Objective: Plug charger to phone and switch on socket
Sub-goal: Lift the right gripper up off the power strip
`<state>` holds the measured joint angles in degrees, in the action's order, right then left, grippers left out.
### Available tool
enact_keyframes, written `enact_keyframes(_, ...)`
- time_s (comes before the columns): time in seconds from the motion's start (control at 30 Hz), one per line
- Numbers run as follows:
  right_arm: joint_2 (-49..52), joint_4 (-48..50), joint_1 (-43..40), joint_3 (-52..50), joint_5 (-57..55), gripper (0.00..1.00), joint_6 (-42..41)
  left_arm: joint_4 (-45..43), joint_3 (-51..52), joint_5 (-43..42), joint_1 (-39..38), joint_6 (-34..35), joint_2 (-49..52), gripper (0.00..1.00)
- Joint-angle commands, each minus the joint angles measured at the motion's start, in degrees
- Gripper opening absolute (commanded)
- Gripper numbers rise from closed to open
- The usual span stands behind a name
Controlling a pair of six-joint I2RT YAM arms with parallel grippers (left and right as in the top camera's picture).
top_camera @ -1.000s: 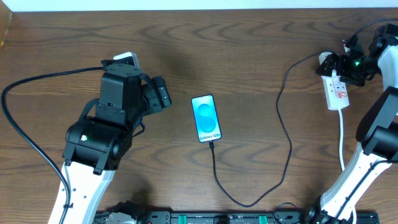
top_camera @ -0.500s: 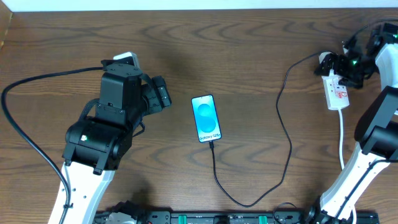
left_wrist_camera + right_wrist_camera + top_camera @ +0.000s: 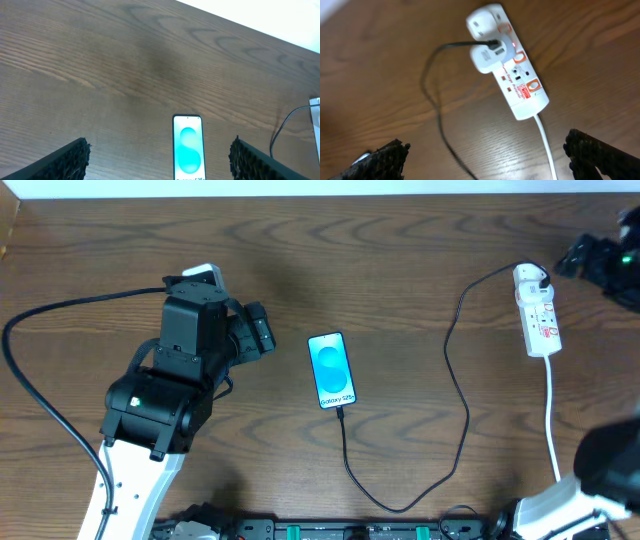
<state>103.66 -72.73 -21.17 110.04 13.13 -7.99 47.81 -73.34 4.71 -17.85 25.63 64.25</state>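
Observation:
The phone (image 3: 331, 370) lies screen up at the table's middle, its blue-cyan screen lit; it also shows in the left wrist view (image 3: 188, 150). The charger (image 3: 463, 420), a thin black cable, runs from the phone's near end in a loop to a white adapter (image 3: 487, 58) plugged into the socket (image 3: 538, 315), a white power strip at the right. A switch beside the adapter looks red (image 3: 512, 46). My left gripper (image 3: 258, 330) is open and empty, left of the phone (image 3: 162, 167). My right gripper (image 3: 585, 258) is open and empty, raised right of the socket (image 3: 490, 165).
The socket's white cord (image 3: 550, 410) runs toward the table's near edge on the right. A thick black robot cable (image 3: 40, 320) loops at the left. The rest of the brown wooden table (image 3: 400, 250) is bare.
My right gripper has pulled away from the socket's far end, up and to the right, leaving the adapter and socket uncovered. The left arm, phone and charger have not moved.

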Motion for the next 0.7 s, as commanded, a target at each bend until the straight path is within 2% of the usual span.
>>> enact_keyframes(0.0,-6.1,-1.9,0.6,0.7,0.9,0.99,-1.2,0.2,-0.2,0.9,0.2,-0.5,0.1,0.89)
enact_keyframes(0.23,-13.4,-2.1,0.6,0.7,0.9,0.99,-1.2,0.2,-0.2,0.9,0.2,-0.5,0.1,0.89)
enact_keyframes(0.67,-13.7,-2.1,0.6,0.7,0.9,0.99,-1.2,0.2,-0.2,0.9,0.2,-0.5,0.1,0.89)
